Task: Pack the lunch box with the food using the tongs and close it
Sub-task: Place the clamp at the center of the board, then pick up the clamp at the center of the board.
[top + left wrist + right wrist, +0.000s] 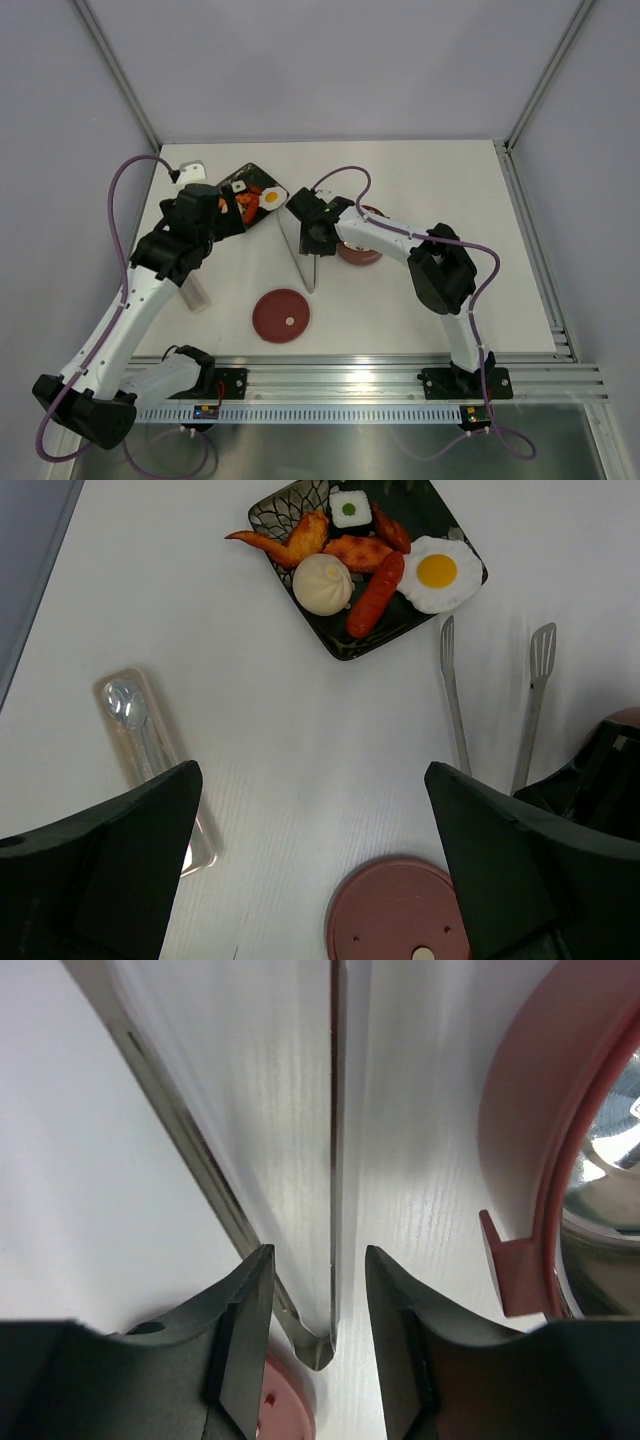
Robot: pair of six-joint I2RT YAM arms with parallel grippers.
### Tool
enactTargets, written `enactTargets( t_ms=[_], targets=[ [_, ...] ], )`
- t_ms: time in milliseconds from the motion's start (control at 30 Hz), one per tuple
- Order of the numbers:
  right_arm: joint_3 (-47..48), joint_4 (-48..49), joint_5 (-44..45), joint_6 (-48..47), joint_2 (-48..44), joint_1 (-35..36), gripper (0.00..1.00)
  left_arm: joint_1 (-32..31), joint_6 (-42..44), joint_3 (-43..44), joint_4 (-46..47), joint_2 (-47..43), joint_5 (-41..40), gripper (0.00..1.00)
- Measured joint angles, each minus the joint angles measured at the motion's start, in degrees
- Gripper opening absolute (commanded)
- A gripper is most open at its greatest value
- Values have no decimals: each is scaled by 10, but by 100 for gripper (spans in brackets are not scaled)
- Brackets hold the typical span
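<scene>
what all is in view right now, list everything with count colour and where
tongs: one, silver, flat on the table between tray and lunch box, tips toward the tray
lunch box: one, dark red with steel inside, uncovered, right of the tongs
lid: one, dark red, on the table near the tongs' joined end
tray: one, black, far left-centre of the table
food: about seven pieces, white-and-yellow egg, beige bun, red and orange bits, white square, all on the tray
spoon case: one, clear, left of the lid
table: one, white
left gripper: open, above the table near the tray
right gripper: open, fingers either side of the tongs' joined end
</scene>
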Motion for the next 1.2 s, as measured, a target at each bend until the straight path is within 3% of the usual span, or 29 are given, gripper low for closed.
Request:
enactTargets(
  t_ms=[500,633,733,833,900,1000,1200],
  targets=[
    [12,9,32,-88,-165,-23,47,-5,-36,-44,19,16,79,98],
    [-27,15,36,-96,-233,-102,51,-38,-78,-66,35,58,120,92],
    [-76,12,47,-96,-274,-164,54,-85,-107,-65,59,116,130,81],
    [-114,5,51,-97,-296,-181,59,-121,-139,-64,86,190,137,74],
    [-137,-1,51,-97,-305,-179,63,-130,-155,-59,96,238,138,78],
    [-162,-4,50,-96,-316,-178,71,-140,-170,-51,107,297,136,95],
    [-178,-10,50,-97,-330,-178,78,-177,-189,-32,123,350,128,99]
  ],
)
